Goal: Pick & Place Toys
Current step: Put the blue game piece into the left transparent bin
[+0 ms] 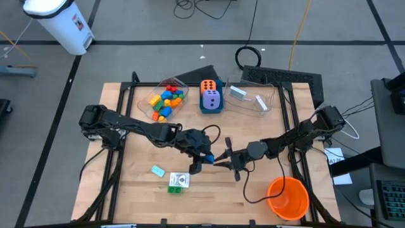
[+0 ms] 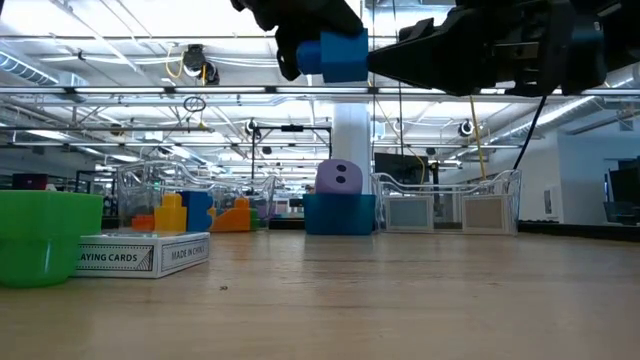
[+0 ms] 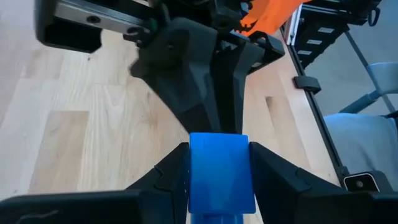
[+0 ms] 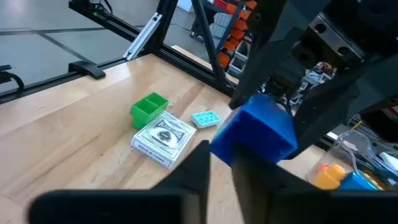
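Near the middle of the high view, above the pale wooden table (image 1: pixel 133 190), the left gripper (image 3: pixel 217 163) and the right gripper (image 4: pixel 221 163) meet over one blue brick (image 2: pixel 342 55); the brick is smooth, glossy plastic, blocky and square-edged; the left gripper's dark fingers clamp it on two opposite sides, plainly seen in the left wrist view; the right gripper's fingers stand narrow with their tips at the brick's edge, but whether they actually press it I cannot tell; in the low view the brick hangs at the top centre of the frame, well clear of the tabletop, both arms cut off by the upper edge.

Lower left of centre in the high view lie a white card box (image 1: pixel 180 180), a green brick (image 1: pixel 174 189) touching it, and a small teal brick (image 1: pixel 157 170) apart to the left; the low view shows the box's side lettering only in part.

Along the upper part of the table stand a clear tub (image 1: pixel 144 98) heaped with coloured bricks (image 1: pixel 166 101), a blue box (image 1: pixel 211 109) carrying an orange die (image 1: pixel 208 85) and a purple die (image 1: pixel 212 99), and another clear tub (image 1: pixel 274 96) holding white cards (image 1: pixel 236 92); a ribbed orange cup (image 1: pixel 288 196) sits at the lower right, a black cable crossing near it.
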`<act>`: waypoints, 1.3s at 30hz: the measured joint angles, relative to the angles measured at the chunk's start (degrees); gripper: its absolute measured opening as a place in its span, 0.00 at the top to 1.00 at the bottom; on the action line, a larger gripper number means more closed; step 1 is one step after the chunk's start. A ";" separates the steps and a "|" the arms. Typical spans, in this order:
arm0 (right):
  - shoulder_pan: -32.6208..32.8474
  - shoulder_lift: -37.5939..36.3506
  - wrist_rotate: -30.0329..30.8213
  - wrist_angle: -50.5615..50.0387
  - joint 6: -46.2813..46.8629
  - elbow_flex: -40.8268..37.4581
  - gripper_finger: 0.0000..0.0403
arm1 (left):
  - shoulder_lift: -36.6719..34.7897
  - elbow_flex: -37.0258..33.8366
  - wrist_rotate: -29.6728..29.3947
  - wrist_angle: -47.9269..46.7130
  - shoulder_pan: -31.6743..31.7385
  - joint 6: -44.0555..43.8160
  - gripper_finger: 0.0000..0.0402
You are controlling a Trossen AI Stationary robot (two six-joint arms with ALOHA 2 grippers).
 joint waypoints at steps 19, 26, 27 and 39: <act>-0.35 0.20 -2.14 2.38 1.66 0.45 0.96 | 2.89 0.15 4.11 3.30 0.59 -0.42 0.66; -0.81 0.11 -4.65 3.16 4.68 0.50 0.89 | 2.96 0.14 4.51 3.44 0.53 -0.19 0.62; -0.81 0.11 -4.65 3.16 4.68 0.50 0.88 | 2.98 0.13 4.50 3.50 0.53 -0.18 0.64; -0.88 0.00 -4.73 3.67 6.98 0.50 0.78 | 3.03 0.02 3.82 4.25 0.52 0.41 0.65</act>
